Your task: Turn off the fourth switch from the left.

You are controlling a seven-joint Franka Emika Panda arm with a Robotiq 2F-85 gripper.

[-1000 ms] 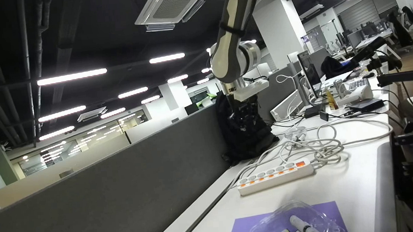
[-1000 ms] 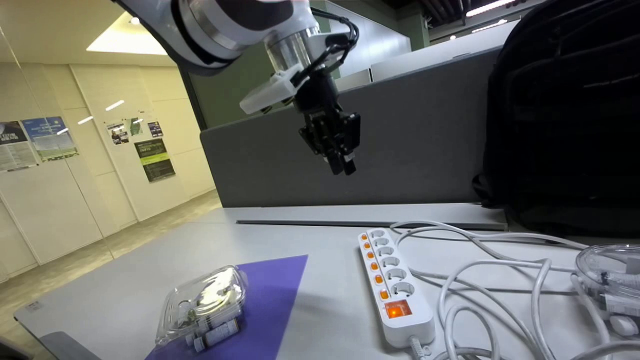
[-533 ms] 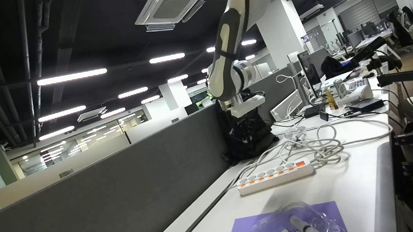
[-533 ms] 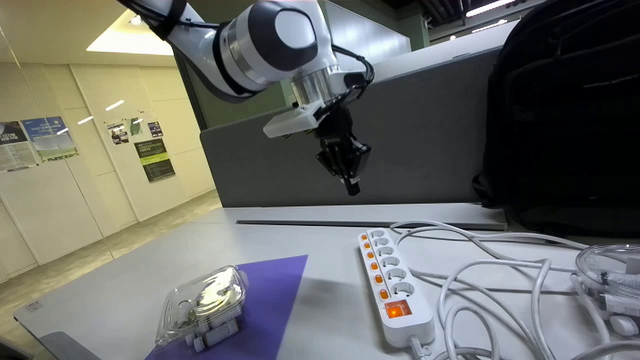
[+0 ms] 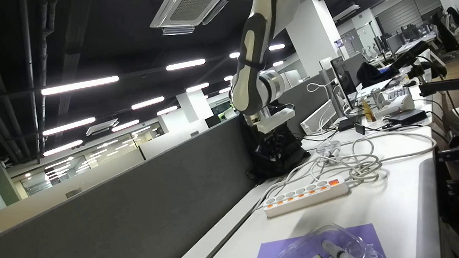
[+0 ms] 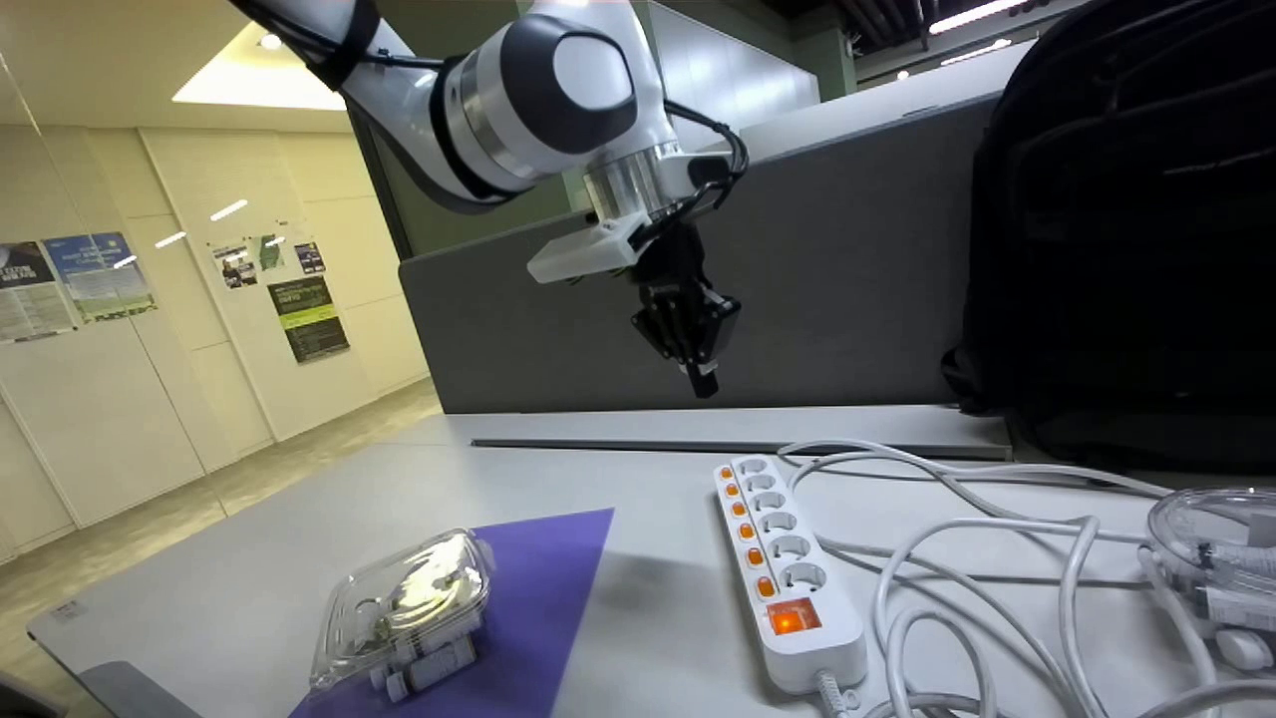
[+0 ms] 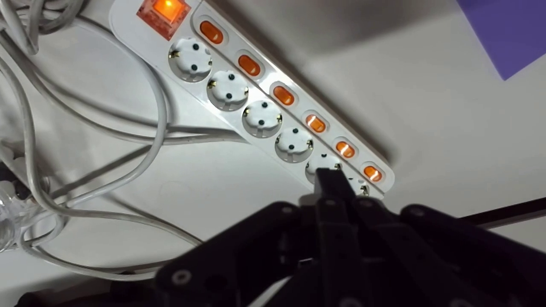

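Observation:
A white power strip (image 6: 770, 543) lies on the desk, with a row of small orange switches (image 7: 315, 123) beside its sockets. It also shows in an exterior view (image 5: 317, 199) and in the wrist view (image 7: 261, 87). A larger main switch (image 7: 168, 9) at the cable end glows orange. I cannot tell which small switches are on. My gripper (image 6: 703, 382) is shut and empty, above the desk and apart from the strip. In the wrist view its fingertips (image 7: 335, 181) overlap the sockets farthest from the main switch, covering part of them.
White cables (image 6: 997, 558) loop beside the strip. A purple sheet (image 6: 558, 558) with a clear plastic box (image 6: 409, 598) of small bottles lies on the strip's switch side. A grey partition (image 6: 847, 299) and black backpack (image 6: 1126, 249) stand behind. Another clear container (image 6: 1216, 558) sits among the cables.
The arm has come down, moving right in the exterior view facing the partition, mostly in the first half second. The two fingertips, seen side by side before, now show as one tip.

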